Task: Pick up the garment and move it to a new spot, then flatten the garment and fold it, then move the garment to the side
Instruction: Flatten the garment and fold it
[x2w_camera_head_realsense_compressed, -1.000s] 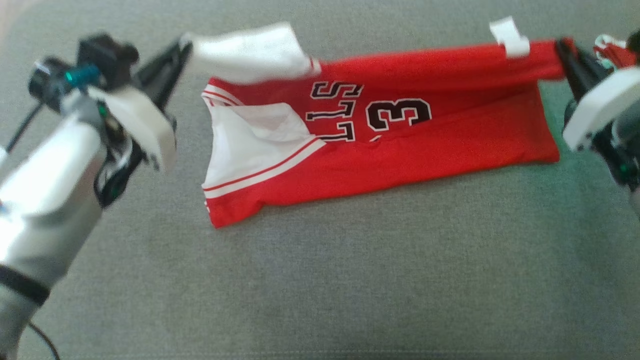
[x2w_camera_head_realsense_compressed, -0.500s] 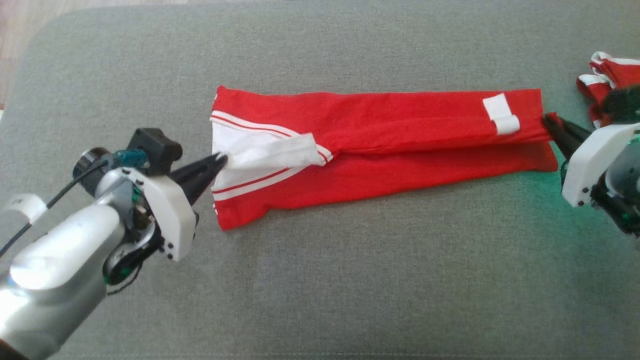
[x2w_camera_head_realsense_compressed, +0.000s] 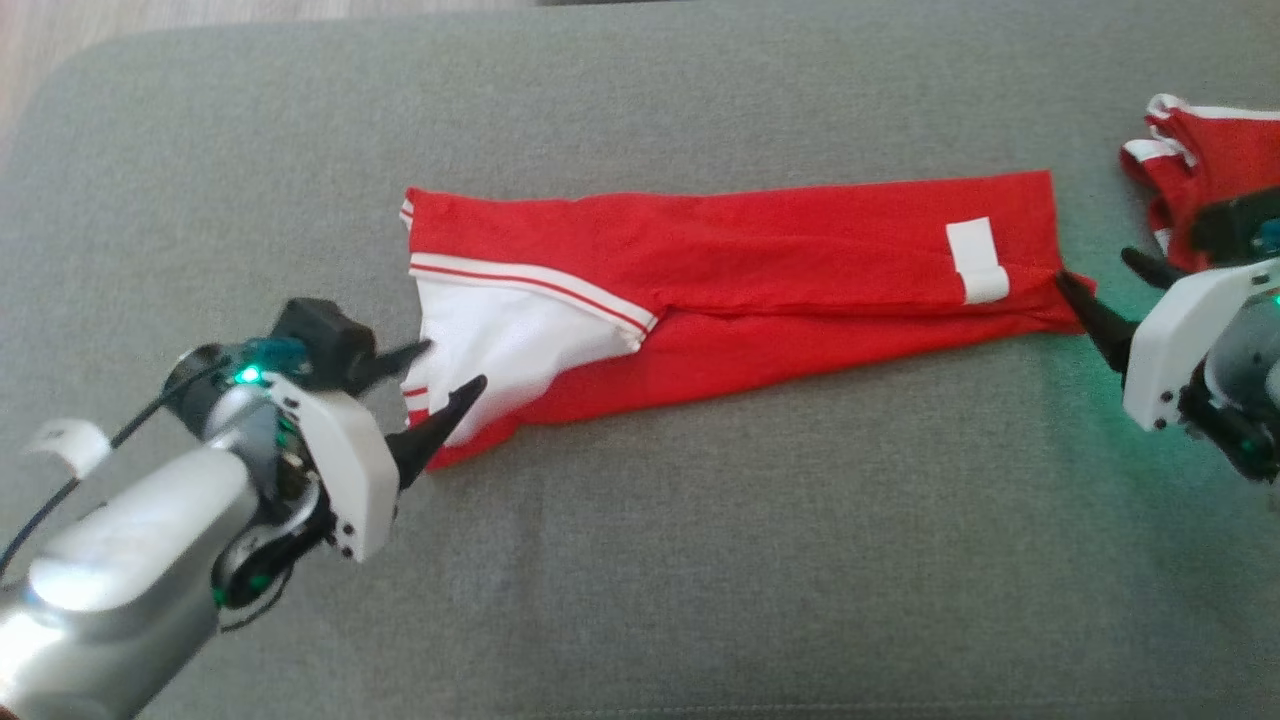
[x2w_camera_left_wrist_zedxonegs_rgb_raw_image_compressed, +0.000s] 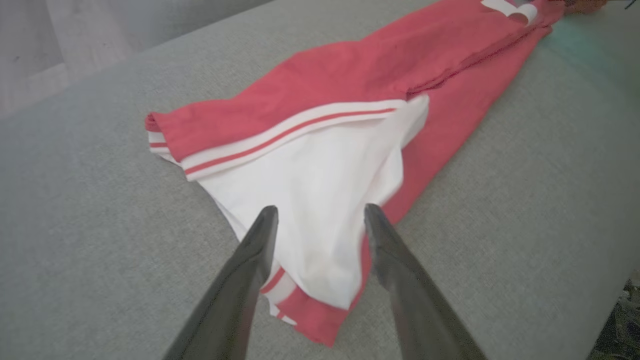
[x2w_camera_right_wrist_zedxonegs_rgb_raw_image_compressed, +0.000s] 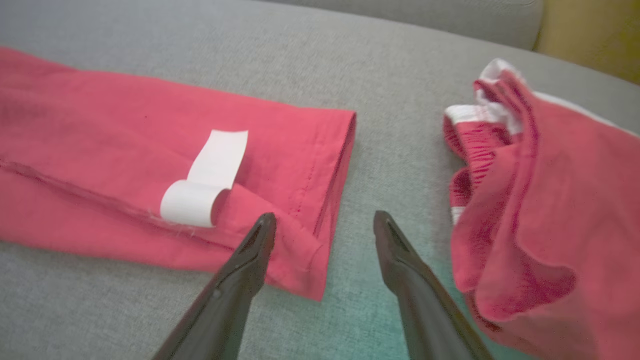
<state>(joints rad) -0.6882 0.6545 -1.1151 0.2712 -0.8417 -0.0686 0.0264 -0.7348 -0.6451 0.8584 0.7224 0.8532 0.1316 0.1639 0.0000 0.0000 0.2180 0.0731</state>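
Left gripper (x2w_camera_head_realsense_compressed: 456, 362): the jaws stand apart and hold nothing, with the white sleeve (x2w_camera_head_realsense_compressed: 510, 335) lying between and just ahead of the 2 fingertips. The garment (x2w_camera_head_realsense_compressed: 780, 260) runs from those jaws across to the right jaws as 1 long narrow band, flat on the grey cushion (x2w_camera_head_realsense_compressed: 700, 580). Judgement: the lengthwise fold looks laid and the crosswise fold looks due. To do it well, first smooth or tuck the sleeve, which spreads almost to the band's near edge beside the left jaws. Then pinch every layer at that end, not the top layer alone, and carry it level toward the right jaws so the edges meet. The white label (x2w_camera_head_realsense_compressed: 975, 262) curls up just ahead of the right jaws, so keep it out of any pinch. Right gripper (x2w_camera_head_realsense_compressed: 1092, 264): the jaws are apart and empty, 1 fingertip over the hem corner, the other over bare cushion. The smaller red garment (x2w_camera_head_realsense_compressed: 1215, 150) lies just beyond the outer finger, apart from the hem, and you should not catch it. Containers: nothing here serves as 1, and both garments lie loose on the cushion.
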